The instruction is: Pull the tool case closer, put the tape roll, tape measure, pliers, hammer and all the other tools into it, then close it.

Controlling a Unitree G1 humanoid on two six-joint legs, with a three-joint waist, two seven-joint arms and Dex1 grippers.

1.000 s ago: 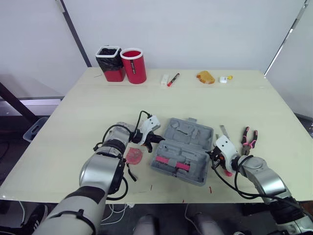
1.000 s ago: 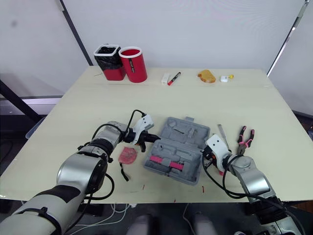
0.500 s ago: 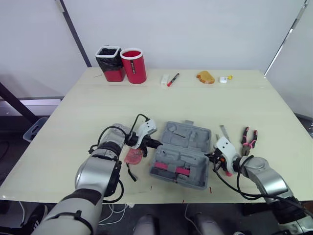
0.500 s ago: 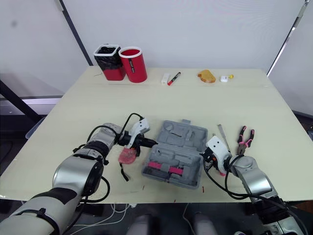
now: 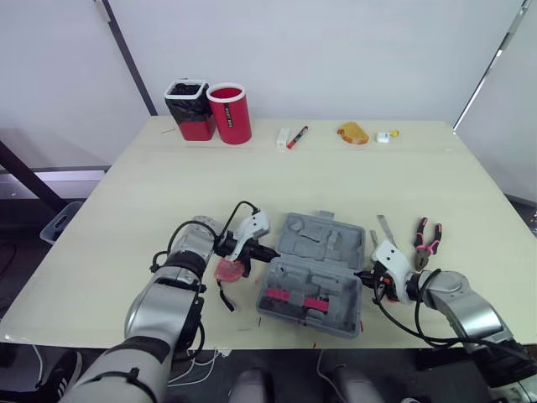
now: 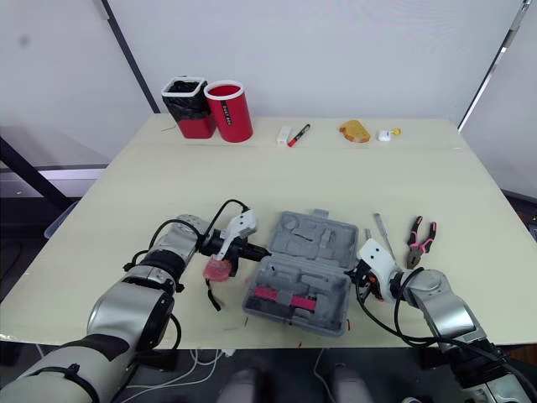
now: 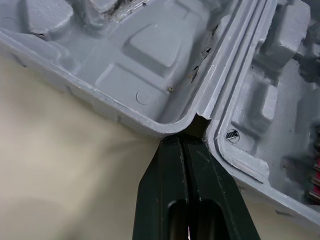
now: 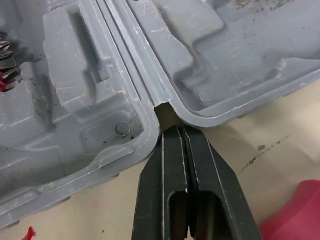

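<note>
Black fingers on the left gripper point(image 7: 184, 140) are pressed flat together with nothing between them. The tips sit right up against the little notch where the two halves of the tool case point(image 5: 315, 273) meet. Same deal on the other side: the right gripper point(image 8: 172, 131) is closed up tight on nothing too, nose at the matching notch on the case's right end. So both claws are parked at the hinge line, one at each end.

The case is grey moulded plastic and lies open and flat near the front edge of the table point(image 5: 126, 218). Its lid half is on the far side, and the near half has a couple of pink bars point(image 5: 294, 300) in it.

Just under the left gripper's wrist there's a pink roll point(image 5: 228, 269) on the table, beside the case and not in it. A red thing point(image 8: 295, 215) lies close to the right gripper (can't tell what it is from that corner).

The pink-handled pliers point(image 5: 425, 239) are to the right of the case, with a slim grey metal tool point(image 5: 386, 228) between them and the lid.

Way at the back are a black cup point(image 5: 189, 109) and a red cup point(image 5: 230, 112) touching each other. Along the same edge are a white block point(image 5: 282, 137), a red marker point(image 5: 296, 137), an orange-brown lump point(image 5: 352, 133) and a small white-and-yellow bit point(image 5: 384, 135).
</note>
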